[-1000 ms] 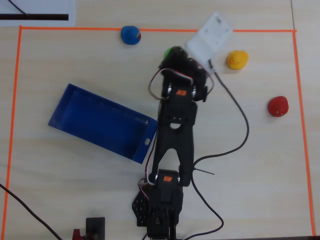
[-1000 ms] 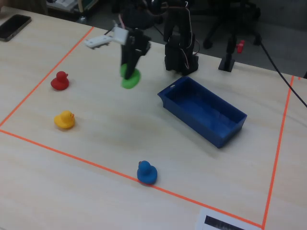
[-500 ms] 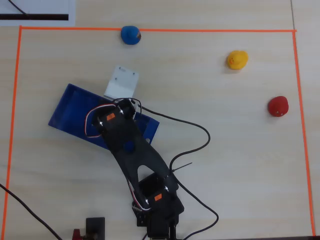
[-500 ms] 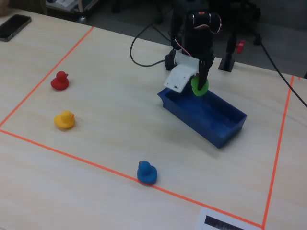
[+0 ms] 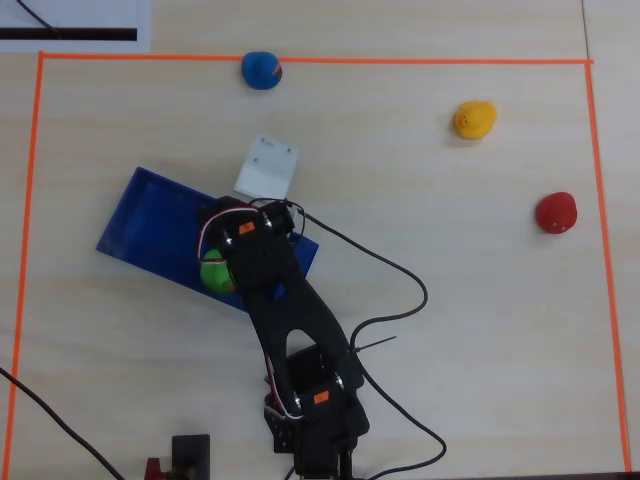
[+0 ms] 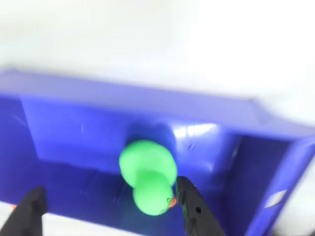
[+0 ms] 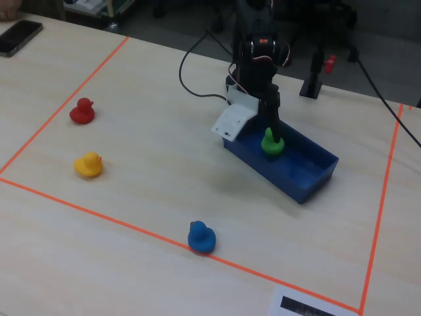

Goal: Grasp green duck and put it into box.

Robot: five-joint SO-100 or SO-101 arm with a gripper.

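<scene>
The green duck [image 7: 271, 145] sits upright on the floor of the blue box [image 7: 310, 169], about midway along the box. In the wrist view the green duck [image 6: 147, 173] rests against the box [image 6: 74, 137] floor, beside the right finger [image 6: 193, 209], with a wide gap to the left finger. My gripper [image 6: 110, 211] is open and hangs just above the duck [image 5: 213, 273] in the overhead view, where the arm covers part of the box [image 5: 150, 215]. In the fixed view the gripper [image 7: 271, 133] points down into the box.
A blue duck [image 5: 261, 69] lies on the orange tape line [image 5: 400, 61]. A yellow duck [image 5: 474, 119] and a red duck [image 5: 555, 212] stand at the right in the overhead view. A black cable [image 5: 400, 290] trails from the arm. A phone [image 7: 20, 36] lies outside the tape.
The arm swung from mid-table to over the box, carrying the green duck. The jaws have opened and the duck now rests inside the box.
</scene>
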